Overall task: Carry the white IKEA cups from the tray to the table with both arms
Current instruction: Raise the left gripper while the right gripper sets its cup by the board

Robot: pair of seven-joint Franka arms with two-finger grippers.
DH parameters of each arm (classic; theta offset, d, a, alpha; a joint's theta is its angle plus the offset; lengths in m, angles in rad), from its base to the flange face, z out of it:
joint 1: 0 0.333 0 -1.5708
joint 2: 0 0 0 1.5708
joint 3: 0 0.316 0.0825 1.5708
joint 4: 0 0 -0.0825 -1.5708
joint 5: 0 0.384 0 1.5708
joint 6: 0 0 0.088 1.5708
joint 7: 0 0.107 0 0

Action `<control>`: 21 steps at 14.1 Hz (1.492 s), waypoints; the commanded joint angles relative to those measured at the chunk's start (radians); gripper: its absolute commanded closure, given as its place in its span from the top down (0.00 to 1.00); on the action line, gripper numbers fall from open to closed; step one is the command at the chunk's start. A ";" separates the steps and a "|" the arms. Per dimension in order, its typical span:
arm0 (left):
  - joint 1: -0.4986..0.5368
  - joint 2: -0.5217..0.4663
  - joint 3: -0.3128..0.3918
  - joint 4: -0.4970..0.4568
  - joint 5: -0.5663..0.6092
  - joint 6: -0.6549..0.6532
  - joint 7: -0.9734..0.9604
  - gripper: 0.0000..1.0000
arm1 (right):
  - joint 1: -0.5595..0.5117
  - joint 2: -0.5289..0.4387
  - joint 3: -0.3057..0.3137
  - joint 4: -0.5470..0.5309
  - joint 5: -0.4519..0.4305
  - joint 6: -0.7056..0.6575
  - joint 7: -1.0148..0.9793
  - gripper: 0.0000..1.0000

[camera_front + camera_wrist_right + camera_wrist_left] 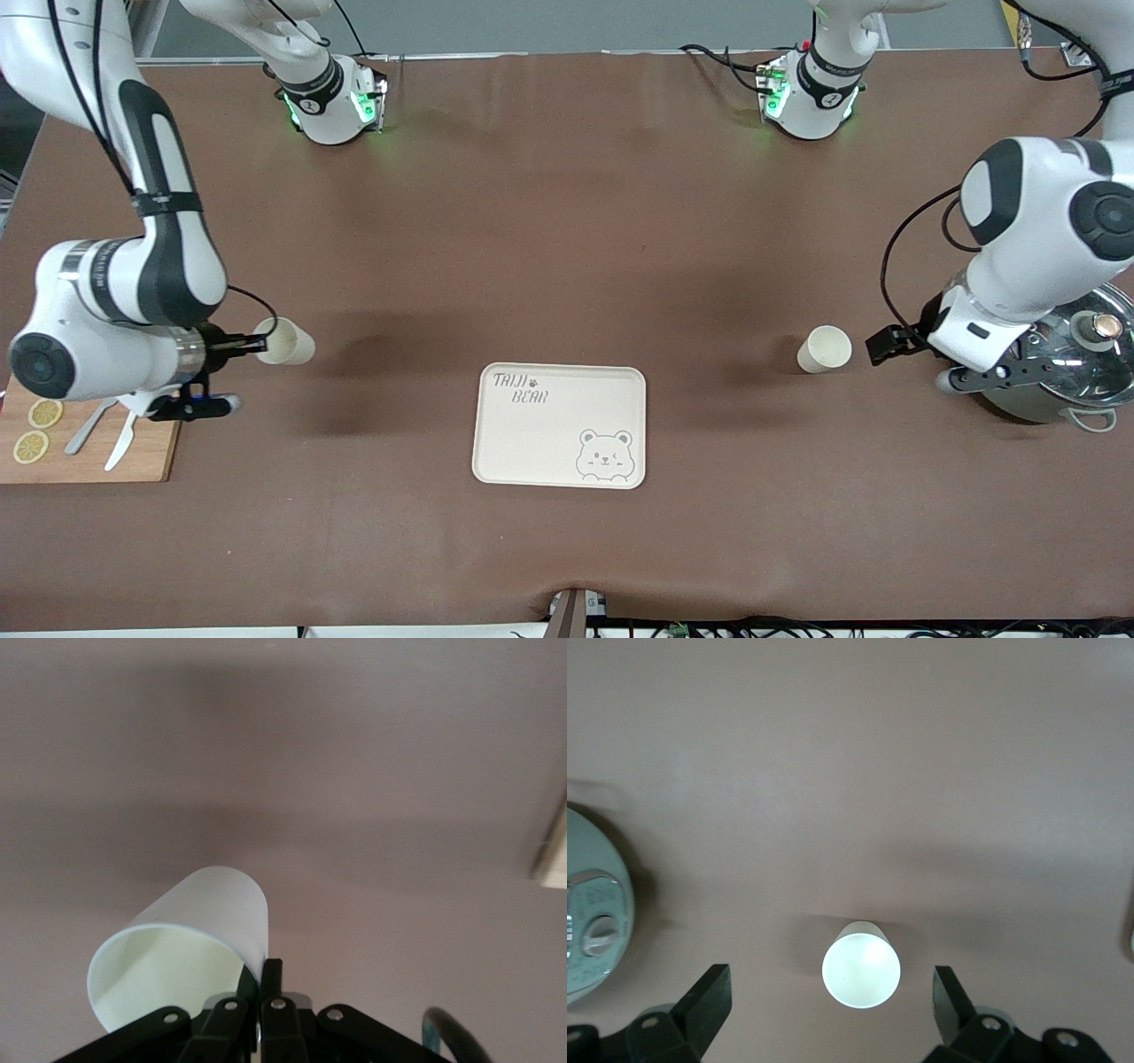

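One white cup (pixel 824 349) stands open end up on the brown table, toward the left arm's end. My left gripper (pixel 889 342) is open and empty just beside it, apart from it. In the left wrist view the cup (pixel 861 964) sits between and ahead of the spread fingers (pixel 704 1005). My right gripper (pixel 251 345) is shut on the rim of the other white cup (pixel 285 342), holding it tipped on its side over the table toward the right arm's end. In the right wrist view the fingers (pixel 270 979) pinch that cup's (pixel 190 939) wall.
A cream bear-printed tray (pixel 483 425) lies mid-table, nearer the front camera than both cups. A pale green pot with a glass lid (pixel 1067 354) stands under the left arm. A wooden board (pixel 142 452) with lemon slices and utensils lies under the right arm.
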State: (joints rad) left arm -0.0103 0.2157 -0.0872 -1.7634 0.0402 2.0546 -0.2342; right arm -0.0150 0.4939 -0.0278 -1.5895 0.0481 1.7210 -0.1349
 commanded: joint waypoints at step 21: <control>-0.005 -0.029 -0.028 0.355 0.001 -0.472 0.019 1.00 | -0.175 -0.037 0.026 -0.134 -0.066 0.175 -0.147 1.00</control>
State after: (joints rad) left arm -0.0204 0.1698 -0.1125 -1.4468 0.0402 1.6040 -0.2284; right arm -0.1833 0.4702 -0.0147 -1.7940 0.0000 1.9489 -0.3054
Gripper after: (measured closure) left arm 0.000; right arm 0.229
